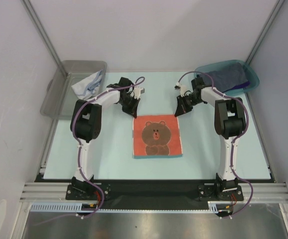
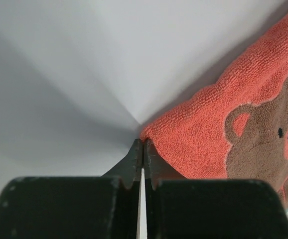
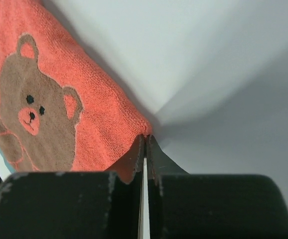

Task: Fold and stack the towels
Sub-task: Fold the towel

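Two claws pinched shut | left claw (image 2: 143, 142) and right claw (image 3: 144, 139) each grip an orange towel (image 1: 157, 135) corner at their tips, rest flat on the counter (image 1: 109, 160) | raise both level and you'll fold squarely.

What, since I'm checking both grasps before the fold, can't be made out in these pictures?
- Left wrist view: the shut left gripper covers the corner of the orange towel; pinched or not, unclear.
- Right wrist view: same for the right gripper.
- Top view: how many dark towels are in the teal bin; they overlap.
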Motion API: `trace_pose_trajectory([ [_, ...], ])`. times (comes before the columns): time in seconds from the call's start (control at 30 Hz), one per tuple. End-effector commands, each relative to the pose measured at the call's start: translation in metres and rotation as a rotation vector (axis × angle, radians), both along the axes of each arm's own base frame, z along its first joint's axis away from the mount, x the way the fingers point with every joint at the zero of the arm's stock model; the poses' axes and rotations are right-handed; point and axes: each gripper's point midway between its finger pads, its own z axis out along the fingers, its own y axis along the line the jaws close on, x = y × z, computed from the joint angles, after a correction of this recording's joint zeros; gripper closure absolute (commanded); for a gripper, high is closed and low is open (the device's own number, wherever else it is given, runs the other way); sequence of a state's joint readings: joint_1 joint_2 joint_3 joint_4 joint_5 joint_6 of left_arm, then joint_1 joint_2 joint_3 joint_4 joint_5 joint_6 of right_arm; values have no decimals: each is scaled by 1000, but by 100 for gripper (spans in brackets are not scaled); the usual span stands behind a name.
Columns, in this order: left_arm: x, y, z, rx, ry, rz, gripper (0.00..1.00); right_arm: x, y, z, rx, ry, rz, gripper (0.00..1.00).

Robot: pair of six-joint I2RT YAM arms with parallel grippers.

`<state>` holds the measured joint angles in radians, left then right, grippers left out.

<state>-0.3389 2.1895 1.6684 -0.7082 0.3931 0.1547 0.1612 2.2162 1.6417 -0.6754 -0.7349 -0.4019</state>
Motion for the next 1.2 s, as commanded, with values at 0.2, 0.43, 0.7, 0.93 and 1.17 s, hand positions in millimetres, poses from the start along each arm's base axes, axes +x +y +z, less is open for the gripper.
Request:
trace_pose_trajectory([
  [0.2,72,-3,72,-18,-270,-2,100,49,-14,63,48,-284,-63,100],
  [0.43,62,7,90,7,-311,6,100,49,-25,82,-7,-393,-102,100],
  [0.7,30,14,108,-8,-348,22,100,19,-19,111,-15,-483,-184,100],
  [0.93,-14,17,102,-28,-312,33,100,-19,-24,104,-88,-462,-281,100],
  [1.17,-64,16,84,-35,-220,35,100,-46,-33,89,-168,-357,-417,100],
])
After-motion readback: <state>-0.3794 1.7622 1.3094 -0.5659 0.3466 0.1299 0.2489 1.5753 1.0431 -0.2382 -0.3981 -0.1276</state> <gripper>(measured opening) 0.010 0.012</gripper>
